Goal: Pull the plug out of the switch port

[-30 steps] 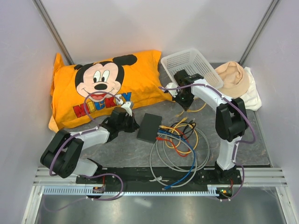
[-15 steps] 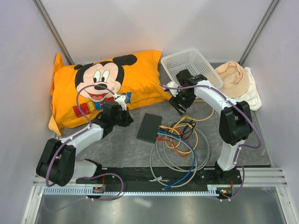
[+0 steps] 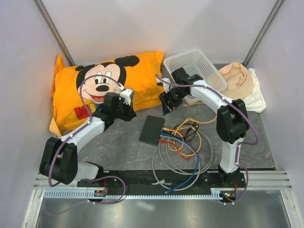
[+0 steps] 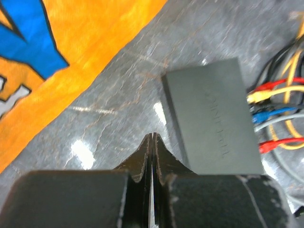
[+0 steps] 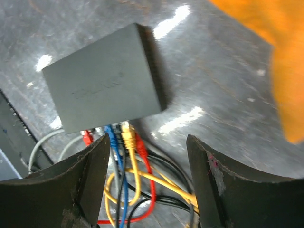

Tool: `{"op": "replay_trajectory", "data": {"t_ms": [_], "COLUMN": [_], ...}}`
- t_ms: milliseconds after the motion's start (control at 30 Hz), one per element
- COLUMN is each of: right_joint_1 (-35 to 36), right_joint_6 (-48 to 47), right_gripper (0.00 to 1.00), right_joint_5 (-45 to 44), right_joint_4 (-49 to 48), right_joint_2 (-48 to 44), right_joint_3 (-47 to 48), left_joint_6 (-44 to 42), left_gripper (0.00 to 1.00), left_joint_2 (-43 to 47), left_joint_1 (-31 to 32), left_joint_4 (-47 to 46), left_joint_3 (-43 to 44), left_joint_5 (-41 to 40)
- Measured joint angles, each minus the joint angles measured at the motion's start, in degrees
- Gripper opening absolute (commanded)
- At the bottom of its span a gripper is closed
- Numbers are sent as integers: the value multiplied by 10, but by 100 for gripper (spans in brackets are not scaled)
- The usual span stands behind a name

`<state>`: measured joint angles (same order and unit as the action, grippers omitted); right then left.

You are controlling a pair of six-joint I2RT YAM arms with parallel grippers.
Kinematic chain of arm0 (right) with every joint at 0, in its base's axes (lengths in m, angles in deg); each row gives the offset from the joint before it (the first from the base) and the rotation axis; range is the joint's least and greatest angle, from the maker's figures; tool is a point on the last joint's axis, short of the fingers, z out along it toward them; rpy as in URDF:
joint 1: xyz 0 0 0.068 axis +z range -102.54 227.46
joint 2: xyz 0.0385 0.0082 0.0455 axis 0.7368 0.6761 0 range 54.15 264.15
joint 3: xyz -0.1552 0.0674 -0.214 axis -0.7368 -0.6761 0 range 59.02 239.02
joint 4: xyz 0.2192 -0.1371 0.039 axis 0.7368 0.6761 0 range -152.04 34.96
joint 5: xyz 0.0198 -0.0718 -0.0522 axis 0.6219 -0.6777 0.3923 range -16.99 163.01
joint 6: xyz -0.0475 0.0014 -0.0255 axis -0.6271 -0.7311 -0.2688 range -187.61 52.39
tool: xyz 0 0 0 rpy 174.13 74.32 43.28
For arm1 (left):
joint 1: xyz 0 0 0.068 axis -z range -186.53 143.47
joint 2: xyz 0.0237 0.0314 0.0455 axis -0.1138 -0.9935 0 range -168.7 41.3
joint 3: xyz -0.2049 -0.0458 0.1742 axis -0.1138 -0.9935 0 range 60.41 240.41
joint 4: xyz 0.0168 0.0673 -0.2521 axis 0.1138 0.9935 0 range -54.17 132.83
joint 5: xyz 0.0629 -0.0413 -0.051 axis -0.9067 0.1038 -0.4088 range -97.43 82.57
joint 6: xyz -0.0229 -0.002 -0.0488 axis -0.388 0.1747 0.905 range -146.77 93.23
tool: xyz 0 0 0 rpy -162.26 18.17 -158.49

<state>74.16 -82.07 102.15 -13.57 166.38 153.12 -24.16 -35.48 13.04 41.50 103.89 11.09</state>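
The switch (image 3: 152, 129) is a flat black box lying mid-table, also seen in the wrist views (image 4: 211, 123) (image 5: 104, 95). Red, blue and yellow plugs (image 5: 127, 134) sit in its sockets along the edge facing the cable tangle (image 4: 259, 97). One yellow cable (image 3: 204, 119) lies loose to the right, its end free. My right gripper (image 3: 166, 102) (image 5: 148, 140) hovers open behind the switch, nothing between its fingers. My left gripper (image 3: 127, 113) (image 4: 152, 136) is shut and empty, just left of the switch by the pillow's edge.
An orange Mickey pillow (image 3: 104, 85) fills the back left. A white mesh basket (image 3: 192, 64) and beige cloth (image 3: 237, 80) stand at the back right. Coiled cables (image 3: 183, 152) lie between the switch and the right arm's base.
My right gripper opened, let go of the yellow cable and swung left over the switch's far side. The left arm drew back toward the pillow, still shut.
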Motion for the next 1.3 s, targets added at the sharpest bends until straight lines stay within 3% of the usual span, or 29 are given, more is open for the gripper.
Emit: {"op": "replay_trajectory", "data": {"t_ms": [133,300,367,467,733,900,1000,1033,1133,1300], "right_joint_1": [15,17,19,23,66,92,94,92,62,-7], "right_joint_6": [2,-7,-12,-7,10,12,12,11,2,-46], "right_gripper": [52,12,3,2,3,5,23,36,57,64], "right_joint_5": [10,-24,-50,-82,-105,-109,-114,-112,-74,40], "right_joint_4": [8,20,16,14,0,4,2,2,6,64], "right_joint_2": [9,35,56,86,108,139,143,143,138,130], "right_joint_3": [0,6,11,11,-1,41,52,52,41,32], "left_joint_6": [43,82,87,90,90,90,90,90,98,126], "left_gripper": [1,2,2,1,2,2,2,2,1,1], "left_joint_2": [2,20,24,24,28,34,42,44,46,29], "left_joint_1": [0,0,0,0,-1,-3,-3,-3,-3,-1], "left_joint_4": [-21,-68,-80,-76,-74,-72,-62,-61,-62,-78], "left_joint_3": [2,-26,-42,-53,-61,-87,-95,-95,-96,-109], "left_joint_5": [11,12,12,13,15,15,16,19,33,55]}}
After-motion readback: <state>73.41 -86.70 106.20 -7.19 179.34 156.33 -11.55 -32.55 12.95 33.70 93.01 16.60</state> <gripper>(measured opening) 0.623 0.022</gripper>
